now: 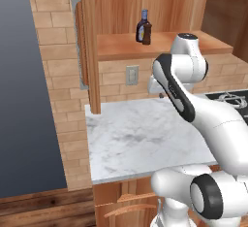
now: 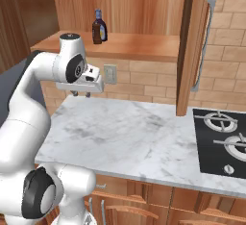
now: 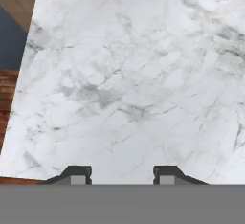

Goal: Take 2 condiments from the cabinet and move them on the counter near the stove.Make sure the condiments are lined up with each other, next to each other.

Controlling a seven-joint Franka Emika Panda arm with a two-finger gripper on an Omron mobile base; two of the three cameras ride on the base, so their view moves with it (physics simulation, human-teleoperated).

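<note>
Above tool [image 2: 80, 94], well apart: both condiments [image 2: 99, 28] on cabinet shelf [image 2: 144, 46].

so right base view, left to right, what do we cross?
Gripper → condiment bottles on the cabinet shelf → wall outlet → open cabinet door → door's grey handle → stove.
</note>
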